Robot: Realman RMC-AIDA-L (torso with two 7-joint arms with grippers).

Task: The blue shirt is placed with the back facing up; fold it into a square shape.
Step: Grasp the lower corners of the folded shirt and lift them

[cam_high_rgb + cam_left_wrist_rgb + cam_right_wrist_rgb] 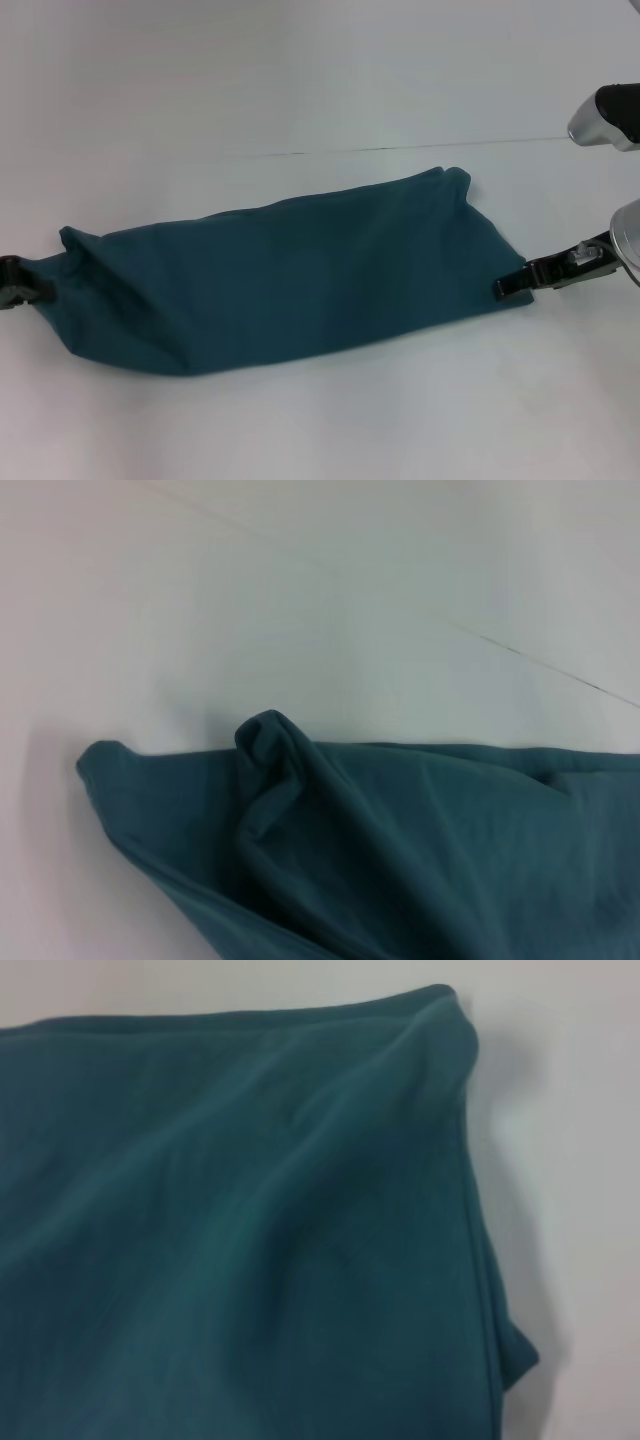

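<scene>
The blue shirt [290, 275] lies on the white table as a long band running from left to right, plain side up. At its left end my left gripper [18, 282] is shut on the fabric, which narrows toward it. My right gripper [512, 286] is open at the near right corner of the band. A raised fold of the blue shirt [400, 860] shows in the left wrist view. The right wrist view is filled by the blue shirt [250, 1240], with its far corner and side hem in sight. Neither wrist view shows its own fingers.
The white table [320, 90] stretches all around the shirt, with a thin dark seam line [400, 147] running across behind it. Part of my right arm's silver and black housing [605, 115] hangs at the upper right.
</scene>
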